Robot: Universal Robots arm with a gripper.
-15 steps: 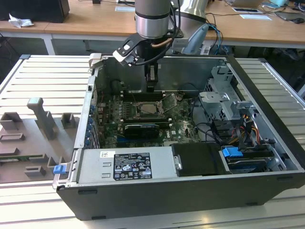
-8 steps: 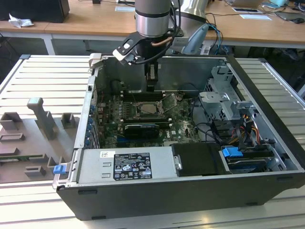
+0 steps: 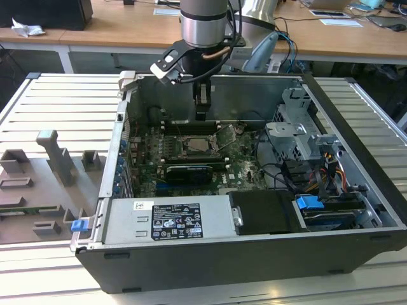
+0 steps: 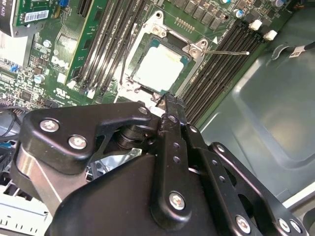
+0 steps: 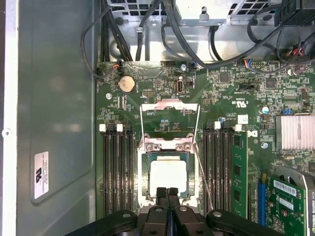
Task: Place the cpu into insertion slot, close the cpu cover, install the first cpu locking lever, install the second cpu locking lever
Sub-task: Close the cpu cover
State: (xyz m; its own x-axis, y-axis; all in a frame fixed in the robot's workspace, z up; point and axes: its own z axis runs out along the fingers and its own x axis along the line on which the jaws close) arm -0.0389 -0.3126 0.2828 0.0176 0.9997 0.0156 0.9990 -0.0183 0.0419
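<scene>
The cpu (image 5: 168, 177) lies flat in the insertion slot (image 5: 145, 178), its pale metal face up; it also shows in the second wrist view (image 4: 158, 66). The cpu cover (image 5: 170, 118) stands swung open, hinged at the slot's far edge, and appears as a tilted plate (image 3: 225, 135) in the exterior view. A thin wire locking lever (image 5: 203, 174) sticks up free beside the slot. My gripper (image 5: 167, 192) hangs just above the slot's near edge, fingers shut together with nothing between them. In the exterior view the gripper (image 3: 202, 113) is above the slot (image 3: 194, 145).
Long black memory slots (image 5: 117, 172) flank the socket on both sides. A graphics card (image 3: 188, 173) lies in front of it. Cables (image 5: 147, 34) and the drive cage (image 3: 299, 133) fill the exterior view's right. Case walls (image 3: 254, 95) enclose the board.
</scene>
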